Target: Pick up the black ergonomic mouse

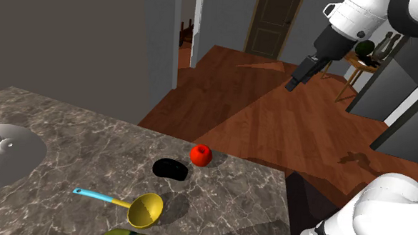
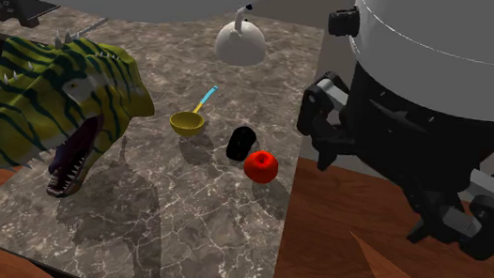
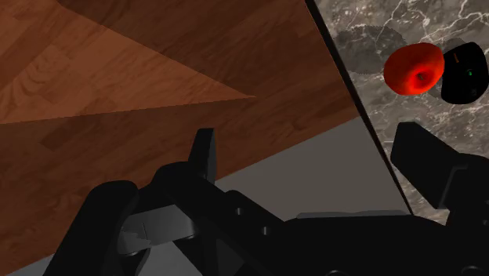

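Black mouse [image 1: 170, 168] sits on the marble desk [image 1: 71, 137], close to the edge nearest the wooden floor [image 1: 271, 130], with a red fruit [image 1: 201, 155] just beside it. Whether the two touch, I can't tell.

The gripper [image 1: 296, 82] hangs high out over the floor, well apart from the mouse. In the wrist view its two fingers [image 3: 204, 157] stand wide apart with nothing between them, so it's open and empty-handed.

My read is that this is the approach and the reach isn't done yet. Through the wrist view, the fruit [image 3: 413, 68] sits on the gripper's side of the mouse [image 3: 464, 72]. The next move calls for a swing in over the desk edge, past the fruit. After that comes a drop with one finger on each flank of the mouse, without nudging the fruit.

Now the containers. A yellow ladle [image 1: 146, 210] with a blue handle lies near the mouse, its bowl facing up with nothing in it. A white kettle [image 2: 240, 43] stands at the far end of the desk, and its inside is hidden. A green toy dinosaur [image 2: 41, 102] sits at the other end with its jaws open.
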You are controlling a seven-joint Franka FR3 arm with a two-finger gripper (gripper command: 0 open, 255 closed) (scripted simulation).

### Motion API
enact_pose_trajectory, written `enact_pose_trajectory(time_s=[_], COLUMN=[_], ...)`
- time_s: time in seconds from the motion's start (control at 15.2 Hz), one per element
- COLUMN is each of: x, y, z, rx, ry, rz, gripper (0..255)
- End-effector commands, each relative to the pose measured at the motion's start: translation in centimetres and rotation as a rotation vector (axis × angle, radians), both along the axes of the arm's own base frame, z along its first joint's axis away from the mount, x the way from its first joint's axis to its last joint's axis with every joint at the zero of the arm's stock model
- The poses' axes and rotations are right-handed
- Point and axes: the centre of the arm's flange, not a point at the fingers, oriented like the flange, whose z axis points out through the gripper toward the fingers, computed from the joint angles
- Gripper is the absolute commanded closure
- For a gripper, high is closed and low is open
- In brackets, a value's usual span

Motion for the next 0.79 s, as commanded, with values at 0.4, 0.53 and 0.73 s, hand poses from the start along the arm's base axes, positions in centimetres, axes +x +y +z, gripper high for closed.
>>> enact_pose_trajectory(time_s=[0.4, 0.53, 0.73], x=[3.6, 4.7, 6.1], y=[5.9, 7.9, 11.0], z=[-4.1, -5.6, -7.8], rx=[-0.028, -0.037, -0.051], ry=[0.020, 0.026, 0.036], rz=[0.083, 0.111, 0.153], gripper=[0, 0, 0])
